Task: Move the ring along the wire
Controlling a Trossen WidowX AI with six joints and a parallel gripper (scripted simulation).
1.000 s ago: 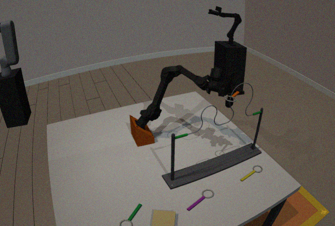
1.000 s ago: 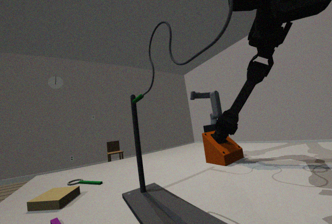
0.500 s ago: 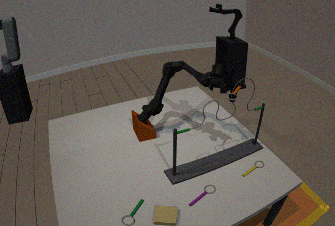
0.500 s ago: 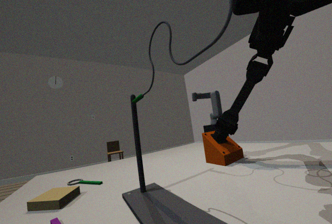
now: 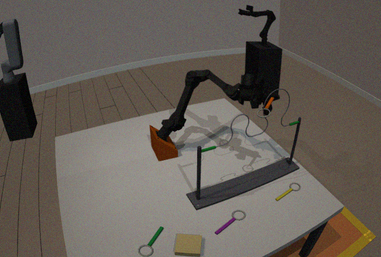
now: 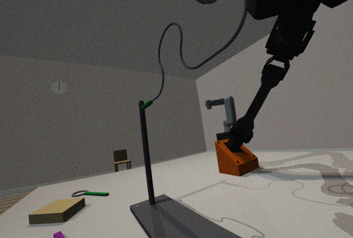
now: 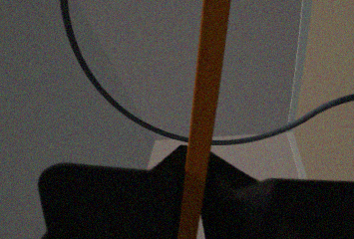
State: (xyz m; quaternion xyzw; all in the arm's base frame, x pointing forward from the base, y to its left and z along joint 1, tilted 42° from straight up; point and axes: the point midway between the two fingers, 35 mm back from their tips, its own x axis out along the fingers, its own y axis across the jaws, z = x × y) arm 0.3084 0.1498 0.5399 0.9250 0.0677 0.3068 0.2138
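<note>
My gripper is shut on the orange handle, high above the table's far side. The grey ring hangs below the handle, around the left side of the wire's tall loop. Part of it shows at the top edge of the exterior view. The thin grey wire winds between the near green part and the far green part. The near post and far post stand upright. Whether ring and wire touch, I cannot tell.
The dark base plate carries both posts. A purple-handled ring, a yellow-handled ring, a green-handled ring and a tan block lie on the white table.
</note>
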